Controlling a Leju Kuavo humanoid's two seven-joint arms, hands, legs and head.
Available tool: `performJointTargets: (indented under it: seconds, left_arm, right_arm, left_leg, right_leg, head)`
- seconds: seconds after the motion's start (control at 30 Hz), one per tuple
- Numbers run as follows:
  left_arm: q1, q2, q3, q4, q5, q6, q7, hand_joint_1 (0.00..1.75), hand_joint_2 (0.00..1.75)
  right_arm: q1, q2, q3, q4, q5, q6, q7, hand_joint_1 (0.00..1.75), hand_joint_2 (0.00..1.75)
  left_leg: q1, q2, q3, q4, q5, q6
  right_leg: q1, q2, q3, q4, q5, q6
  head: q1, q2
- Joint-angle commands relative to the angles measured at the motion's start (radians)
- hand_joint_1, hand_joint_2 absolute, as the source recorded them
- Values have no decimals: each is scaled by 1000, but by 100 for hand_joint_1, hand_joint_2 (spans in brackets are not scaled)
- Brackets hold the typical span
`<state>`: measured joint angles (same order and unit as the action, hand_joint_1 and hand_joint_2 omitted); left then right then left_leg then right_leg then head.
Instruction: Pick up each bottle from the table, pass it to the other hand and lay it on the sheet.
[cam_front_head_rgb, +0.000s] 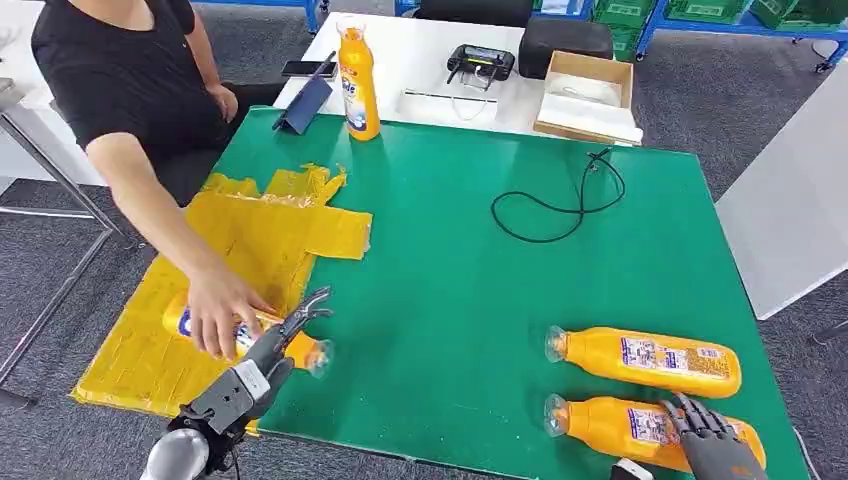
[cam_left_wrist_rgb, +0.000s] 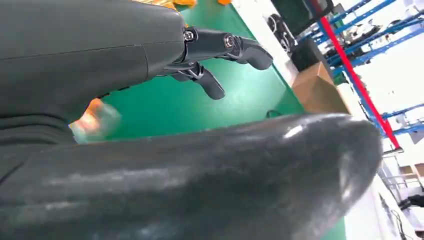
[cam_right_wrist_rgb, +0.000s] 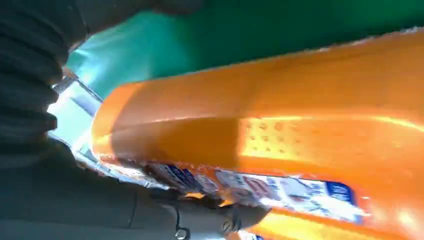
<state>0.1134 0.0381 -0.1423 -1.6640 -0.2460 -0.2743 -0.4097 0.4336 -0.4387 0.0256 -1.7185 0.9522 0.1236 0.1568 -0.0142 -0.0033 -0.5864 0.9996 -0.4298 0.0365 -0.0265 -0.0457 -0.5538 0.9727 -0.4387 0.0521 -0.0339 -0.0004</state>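
Apparently right hand (cam_front_head_rgb: 712, 435) gripping near bottle (cam_front_head_rgb: 610, 425), left hand (cam_front_head_rgb: 275, 345) open over sheet (cam_front_head_rgb: 260, 240)

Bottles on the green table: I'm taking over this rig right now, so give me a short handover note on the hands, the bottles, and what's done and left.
Left robot hand: open, fingers spread, beside the bottle on the yellow sheet, which a person's hand is also holding down.
Right robot hand: resting on the nearest bottle; whether it grips cannot be told.
Second lying bottle sits just beyond it; an upright bottle stands at the far edge.
Done: one bottle on the yellow sheet.
Left: the remaining bottles.
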Motion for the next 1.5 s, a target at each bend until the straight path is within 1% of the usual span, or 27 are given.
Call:
performJointTargets:
  seconds: [0.03, 0.2, 0.23, 0.3, 0.33, 0.37, 0.4, 0.43, 0.47, 0.5, 0.53, 0.57, 0.6, 0.63, 0.67, 0.7, 0.73, 0.77, 0.8, 0.87, 0.9, 0.97, 1.1, 1.27, 1.3, 1.4, 1.5]
  left_arm:
    - [-132, 4, -47, 115, 27, -17, 28, 0, 0]
    - [-132, 8, -51, 119, 42, -15, 36, 0, 0]
    - [-131, 7, -50, 120, 50, -18, 40, 0, 0]
    - [-122, 7, -50, 117, 70, -25, 49, 0, 0]
    - [-110, 4, -48, 115, 78, -26, 55, 0, 0]
    - [-94, 1, -38, 105, 91, -27, 66, 0, 0]
    - [-77, -5, -28, 94, 122, -38, 76, 0, 0]
    - [-28, -13, -8, 62, 151, -44, 78, 0, 0]
    - [-4, -10, -3, 49, 160, -52, 73, 0, 0]
    - [22, -23, 12, 33, 214, -78, 82, 0, 0]
    - [46, -32, 18, 9, 245, -97, 94, 0, 0]
    - [52, -33, 18, 1, 247, -100, 98, 0, 0]
    - [58, -48, 24, -1, 306, -122, 127, 0, 175]
    - [66, -60, 19, -4, 363, -143, 160, 0, 175]
    - [67, -60, 9, -9, 368, -141, 168, 0, 175]
    - [71, -74, -2, -8, 416, -156, 184, 0, 175]
    - [76, -78, -15, -16, 427, -155, 195, 0, 175]
    - [78, -80, -27, -19, 441, -154, 200, 0, 175]
    - [81, -81, -52, -30, 449, -161, 199, 0, 175]
    - [88, -90, -101, -54, 445, -144, 200, 0, 175]
    - [82, -88, -138, -65, 430, -127, 197, 0, 175]
    - [68, -99, -163, -70, 408, -109, 196, 0, 175]
    - [27, -105, -217, -62, 399, -103, 198, 0, 175]
    - [23, -102, -220, -56, 402, -103, 200, 0, 175]
    - [20, -98, -222, -57, 400, -106, 199, 0, 175]
    - [-12, -108, -244, -58, 387, -120, 194, 0, 175]
    - [-28, -107, -258, -66, 383, -123, 193, 0, 175]
  right_arm:
    - [31, -99, 134, 185, -97, 54, 48, 175, 175]
    - [50, -143, 204, 169, -192, 1, 93, 175, 175]
    - [48, -146, 211, 168, -205, -5, 95, 175, 175]
    - [33, -137, 223, 160, -253, -36, 94, 175, 175]
    - [21, -116, 219, 154, -277, -54, 87, 175, 175]
    - [10, -93, 213, 147, -297, -82, 68, 175, 175]
    - [-9, -38, 193, 133, -328, -127, 12, 175, 175]
    - [-33, 47, 171, 90, -346, -161, -60, 175, 175]
    - [-43, 80, 173, 58, -347, -156, -56, 175, 175]
    - [-51, 166, 149, -1, -458, -162, -150, 175, 175]
    - [-66, 225, 167, -68, -484, -143, -149, 175, 175]
    - [-70, 238, 187, -106, -488, -139, -124, 175, 175]
    - [-73, 264, 203, -144, -561, -137, -174, 175, 175]
    - [-79, 290, 242, -195, -600, -137, -201, 175, 175]
    - [-86, 294, 271, -214, -593, -147, -180, 175, 175]
    - [-99, 311, 316, -237, -613, -152, -195, 175, 175]
    - [-110, 318, 349, -239, -610, -161, -188, 175, 175]
    - [-118, 323, 375, -240, -615, -170, -188, 175, 175]
    - [-132, 333, 414, -235, -621, -180, -195, 175, 175]
    - [-162, 353, 497, -210, -575, -219, -176, 175, 175]
    - [-199, 343, 552, -178, -550, -227, -151, 175, 175]
    - [-230, 345, 568, -138, -550, -235, -143, 175, 175]
    - [-306, 363, 608, -22, -539, -188, -131, 175, 175]
    - [-313, 372, 609, -4, -539, -187, -132, 175, 175]
    - [-321, 365, 622, 1, -528, -163, -121, 175, 175]
    - [-382, 425, 649, 127, -493, -108, -135, 175, 175]
    - [-400, 436, 671, 166, -466, -87, -150, 175, 175]
  left_leg:
    - [2, -2, 2, -1, 0, -2]
    - [4, -6, 2, -1, 1, -4]
    - [2, -6, 4, -1, 1, -1]
    - [2, -4, 6, -1, 1, -1]
    - [3, -4, 6, -1, 1, -2]
    - [2, -3, 6, -1, 1, -1]
    - [2, -1, 6, -1, 1, -1]
    - [3, -1, 6, -2, 1, -2]
    - [3, 1, 7, -2, 0, -1]
    - [4, 4, 8, -3, 0, -3]
    - [3, 5, 6, -2, 0, -2]
    - [3, 5, 5, -3, 0, -3]
    - [4, 8, 5, -1, -1, -3]
    - [4, 12, 6, -1, -2, -4]
    - [6, 16, 5, 0, -2, -4]
    - [5, 14, 3, 0, -1, -3]
    - [5, 15, 3, 0, -1, -6]
    - [5, 13, 1, 1, 0, -4]
    - [6, 12, 0, 1, 0, -5]
    - [8, 13, 0, 0, 1, -5]
    - [8, 13, -1, 1, 1, -6]
    - [8, 13, -1, 1, 2, -6]
    - [7, 11, 0, -1, 3, -5]
    - [6, 10, -1, -1, 3, -6]
    - [6, 10, 0, -1, 3, -5]
    - [6, 10, 0, -1, 3, -5]
    - [6, 11, 0, -1, 3, -5]
  right_leg:
    - [2, 1, 4, -3, 0, -3]
    - [3, 0, 5, -5, 0, -4]
    - [2, -1, 7, -4, 0, -2]
    - [2, 1, 8, -4, 0, -2]
    - [3, 1, 9, -5, 0, -3]
    - [2, 2, 9, -5, 0, -2]
    - [2, 2, 8, -5, 1, -2]
    - [3, 4, 8, -6, 1, -3]
    - [3, 5, 9, -5, 1, -2]
    - [3, 9, 8, -6, 2, -4]
    - [3, 10, 8, -5, 2, -3]
    - [3, 10, 15, -5, 2, -4]
    - [3, 12, 15, -3, 2, -2]
    - [4, 17, 14, -3, 3, -3]
    - [6, 18, 12, -2, 5, -5]
    - [6, 15, 10, -1, 4, -4]
    - [6, 18, 8, 0, 4, -7]
    - [6, 15, 8, 0, 4, -5]
    - [6, 16, 7, 1, 3, -6]
    - [8, 16, 8, 0, 4, -4]
    - [8, 16, 7, 0, 4, -5]
    - [8, 17, 7, -1, 5, -5]
    - [6, 14, 8, -2, 5, -4]
    - [5, 14, 8, -1, 5, -5]
    - [5, 14, 8, -1, 5, -5]
    - [6, 14, 9, -2, 5, -4]
    - [6, 14, 9, -2, 6, -4]
  head:
    - [-1, 0]
    - [0, 0]
    - [-1, 0]
    - [-1, 0]
    - [0, 0]
    - [-1, 0]
    - [0, 0]
    - [-1, 0]
    - [0, 0]
    - [-1, 0]
    - [0, 0]
    - [0, 0]
    - [-1, 0]
    - [0, 0]
    - [-1, 0]
    - [-2, 0]
    - [-2, 0]
    - [-1, 0]
    - [-2, 0]
    - [-1, 0]
    - [-1, 0]
    - [0, 0]
    - [-1, 0]
    - [-1, 0]
    - [-1, 0]
    - [-1, 0]
    - [-1, 0]
